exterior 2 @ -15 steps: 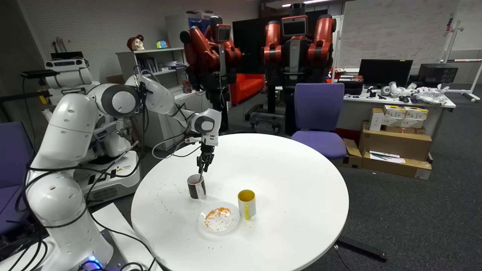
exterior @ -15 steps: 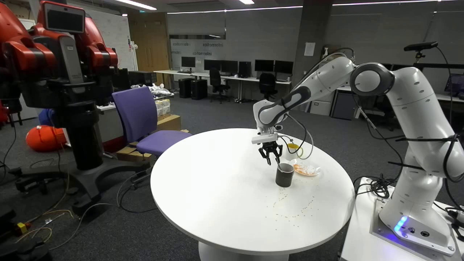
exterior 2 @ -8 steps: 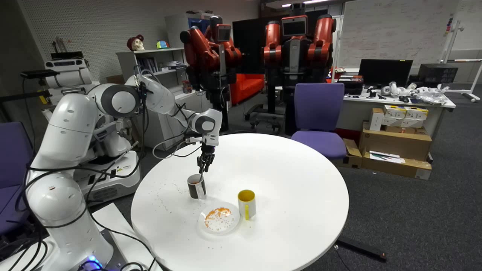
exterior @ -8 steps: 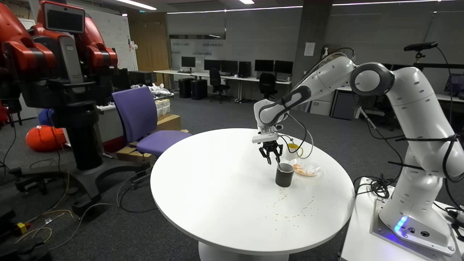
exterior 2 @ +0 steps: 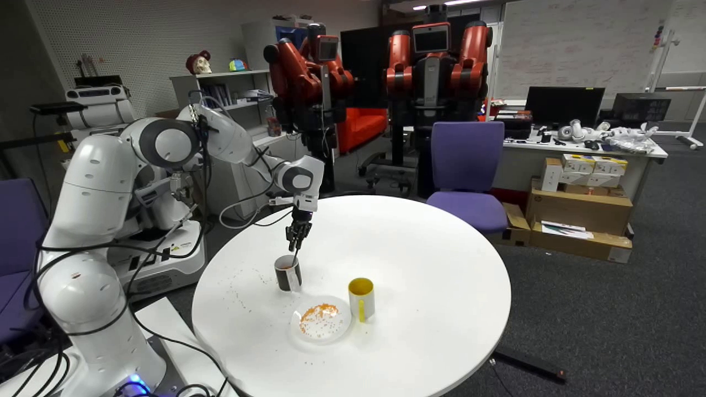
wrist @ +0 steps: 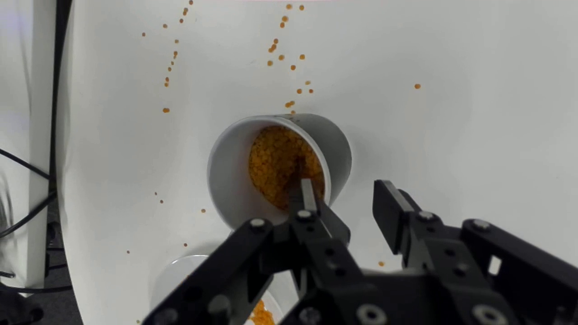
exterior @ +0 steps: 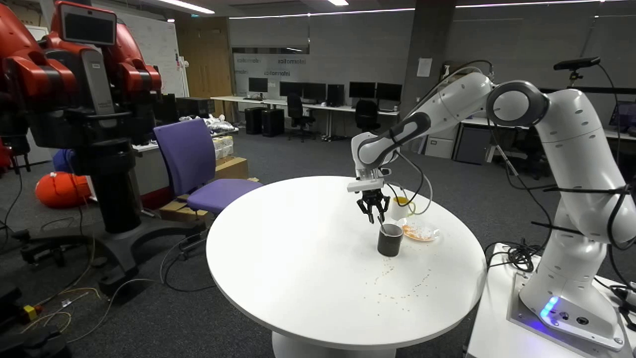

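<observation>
We start at the gripper (wrist: 345,194): its 2 fingers (wrist: 393,212) stand part-way apart, a gap between them, and we see nothing gripped. Close below them a thin utensil (exterior: 382,227), probably a spoon, leans up out of the dark mug (exterior: 388,244), its top near 1 finger; touching or just apart, we cannot tell.

State of the work, as we judge it: utensil in the mug, orange grains (wrist: 280,153) inside too; no hold on the utensil shows. Left outside are loose grains (wrist: 273,47) farther off.

Containers, working outward. Dark mug: upright, just below the gripper; grains cover the part of its floor we can see, depth unclear. Next, a plate (exterior 2: 341,327) just beside that mug, farther from the gripper, with an orange band (exterior 2: 322,310) and a sparse scatter of grains. Then, well apart from the gripper and just beside the plate, a yellow-lined mug (exterior 2: 368,302), upright; we make out no contents.

Most loose grains lie on the white table (exterior 2: 430,264) past the dark mug, away from the plate; 1 stray shows between the fingers in the wrist view.
</observation>
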Action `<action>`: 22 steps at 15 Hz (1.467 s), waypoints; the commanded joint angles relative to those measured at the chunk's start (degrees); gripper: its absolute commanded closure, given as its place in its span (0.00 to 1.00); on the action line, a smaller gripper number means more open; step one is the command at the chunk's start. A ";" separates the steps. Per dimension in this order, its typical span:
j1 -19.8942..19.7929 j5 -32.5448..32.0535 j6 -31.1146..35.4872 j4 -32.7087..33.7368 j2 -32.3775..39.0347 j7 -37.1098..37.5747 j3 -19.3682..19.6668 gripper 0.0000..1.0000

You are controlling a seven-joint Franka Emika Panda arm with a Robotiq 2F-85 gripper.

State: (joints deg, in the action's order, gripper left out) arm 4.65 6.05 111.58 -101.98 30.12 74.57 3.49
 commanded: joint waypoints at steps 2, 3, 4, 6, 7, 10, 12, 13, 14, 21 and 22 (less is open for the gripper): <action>-0.61 2.14 2.95 -7.85 -6.76 -1.01 -0.25 0.60; -0.64 2.17 2.98 -8.56 -7.40 -1.00 -0.21 0.61; -0.63 1.99 3.14 -9.18 -7.80 -0.95 -0.10 0.61; -0.33 0.88 3.83 -10.02 -8.32 -0.50 0.16 0.65; -0.32 0.76 4.69 -10.32 -8.46 -0.57 0.13 0.66; -0.20 0.44 7.26 -10.67 -8.24 -0.88 -0.02 0.61; -0.03 0.23 8.53 -10.53 -8.04 -1.09 -0.09 0.61; 0.01 0.20 8.87 -10.49 -8.01 -1.17 -0.10 0.62; 0.01 0.08 9.17 -10.58 -8.05 -1.21 -0.03 0.64; -0.61 0.40 9.77 -11.91 -8.53 -1.49 0.18 0.76; -0.71 0.46 9.77 -12.15 -8.65 -1.47 0.24 0.75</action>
State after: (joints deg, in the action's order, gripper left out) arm 4.41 6.52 119.28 -110.43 24.54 74.34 3.50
